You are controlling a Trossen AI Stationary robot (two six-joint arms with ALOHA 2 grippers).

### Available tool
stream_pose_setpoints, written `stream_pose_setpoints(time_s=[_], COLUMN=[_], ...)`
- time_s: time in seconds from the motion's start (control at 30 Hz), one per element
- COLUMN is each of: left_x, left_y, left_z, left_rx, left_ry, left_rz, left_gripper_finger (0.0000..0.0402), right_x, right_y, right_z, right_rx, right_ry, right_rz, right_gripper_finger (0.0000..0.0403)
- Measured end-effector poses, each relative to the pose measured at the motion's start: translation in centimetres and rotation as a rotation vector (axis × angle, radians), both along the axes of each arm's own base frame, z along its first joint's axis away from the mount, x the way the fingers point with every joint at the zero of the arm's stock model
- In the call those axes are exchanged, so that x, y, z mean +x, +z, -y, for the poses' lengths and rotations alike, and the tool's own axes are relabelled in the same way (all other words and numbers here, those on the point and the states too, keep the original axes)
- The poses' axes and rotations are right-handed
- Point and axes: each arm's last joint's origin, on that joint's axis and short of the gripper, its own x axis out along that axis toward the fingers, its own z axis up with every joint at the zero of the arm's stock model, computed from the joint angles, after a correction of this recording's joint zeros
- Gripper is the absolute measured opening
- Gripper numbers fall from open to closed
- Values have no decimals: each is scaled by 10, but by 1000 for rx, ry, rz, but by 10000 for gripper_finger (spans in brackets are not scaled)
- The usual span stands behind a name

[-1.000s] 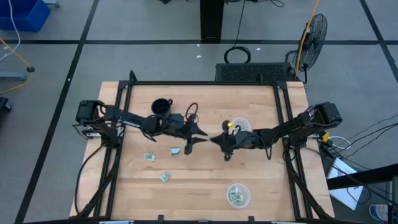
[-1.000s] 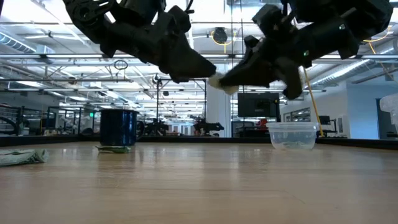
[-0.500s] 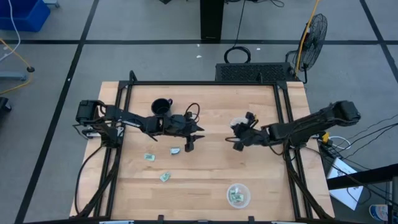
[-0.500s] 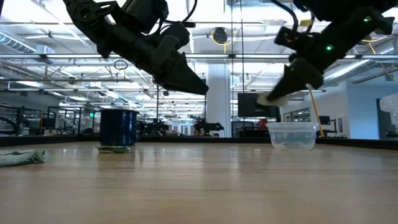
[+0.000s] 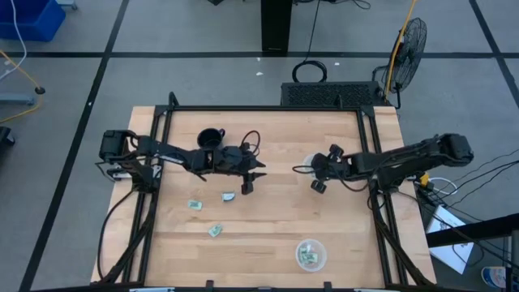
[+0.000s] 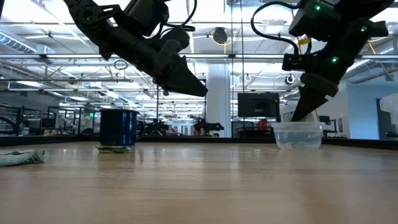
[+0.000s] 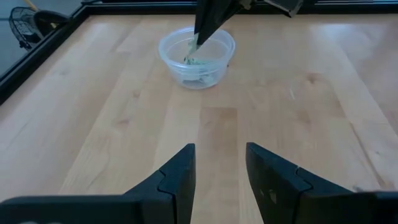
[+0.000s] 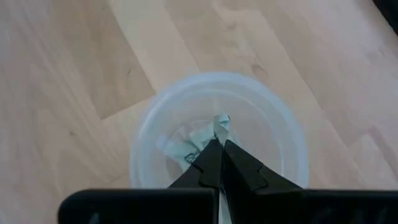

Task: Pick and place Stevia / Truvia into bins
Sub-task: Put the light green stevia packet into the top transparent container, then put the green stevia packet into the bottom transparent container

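My right tool (image 8: 219, 149) is pinched on one sachet (image 8: 211, 132), held just inside the far bin (image 8: 217, 149). My left tool (image 7: 219, 165) hangs spread above the bare surface (image 5: 268, 235) near the middle. Loose sachets (image 5: 195, 204) lie on the surface's left half; more sit in the near bin (image 5: 310, 254). These are feather-light, limp and flat, so I judge them easiest gripped by a raised edge or corner, gently, or they will slide.
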Motion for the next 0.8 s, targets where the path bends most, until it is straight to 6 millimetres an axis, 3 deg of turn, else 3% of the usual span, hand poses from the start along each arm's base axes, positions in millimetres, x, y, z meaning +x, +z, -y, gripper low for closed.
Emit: stream_pose_setpoints(time_s=[0.23, 0.57, 0.8], left_x=[-1, -7, -18], left_y=[-1, -11, -24], left_z=[-2, 0, 18], left_rx=[3, 9, -110], left_ry=[3, -21, -153], left_rz=[-10, -136, -315], left_gripper_finger=[147, 147, 147], right_x=[1, 3, 3], right_y=[-1, 0, 20], right_z=[5, 6, 6], right_rx=[147, 159, 124], right_ry=[11, 28, 90], right_rz=[14, 27, 177], right_gripper_finger=[8, 71, 86])
